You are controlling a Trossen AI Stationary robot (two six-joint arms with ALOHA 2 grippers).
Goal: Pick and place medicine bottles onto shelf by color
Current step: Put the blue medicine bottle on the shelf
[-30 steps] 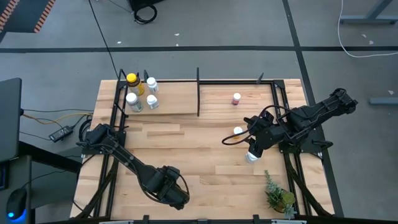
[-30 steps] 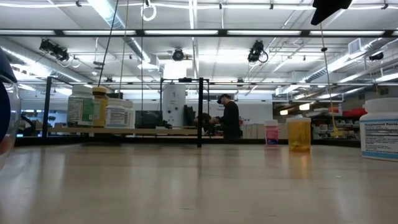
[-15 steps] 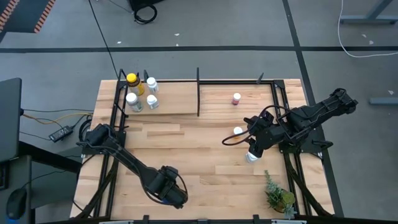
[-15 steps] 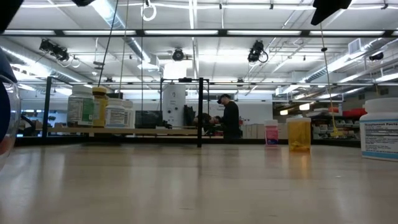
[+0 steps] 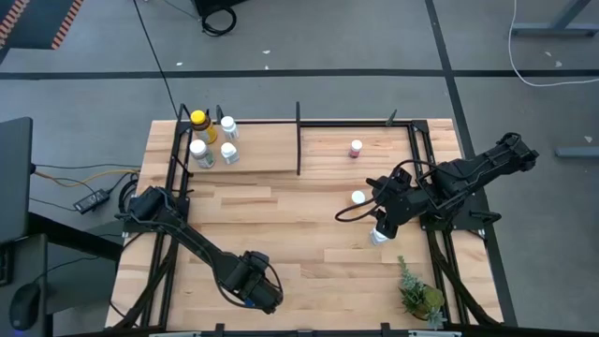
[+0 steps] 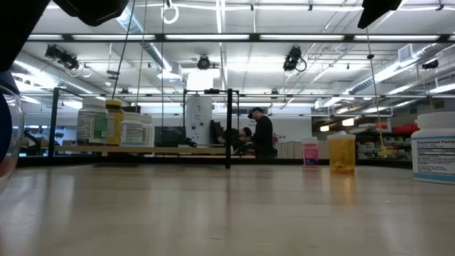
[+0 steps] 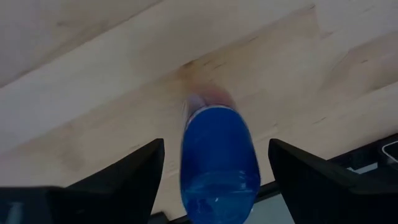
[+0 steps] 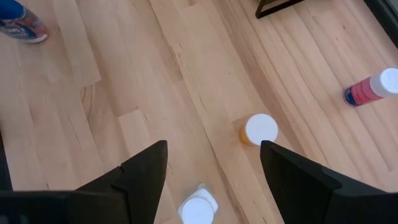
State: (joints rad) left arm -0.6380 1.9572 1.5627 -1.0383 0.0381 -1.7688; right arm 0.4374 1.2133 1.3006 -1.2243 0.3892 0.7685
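Blue bottle (image 7: 219,155) upright on table, between spread left end effector (image 7: 214,171) fingers.

Bottle colours being noted
Blue bottle (image 7: 217,155), pink bottle (image 8: 373,89) white-capped, amber bottle (image 5: 199,124) white-capped; table (image 5: 281,225) light wood.

My left arm reaches along the table's near edge, its left gripper (image 5: 253,291) low over the wood, dark fingers (image 7: 127,174) spread wide apart. My right arm stretches in from the right side, its right gripper (image 5: 382,222) pointing down, fingers (image 8: 142,169) parted.
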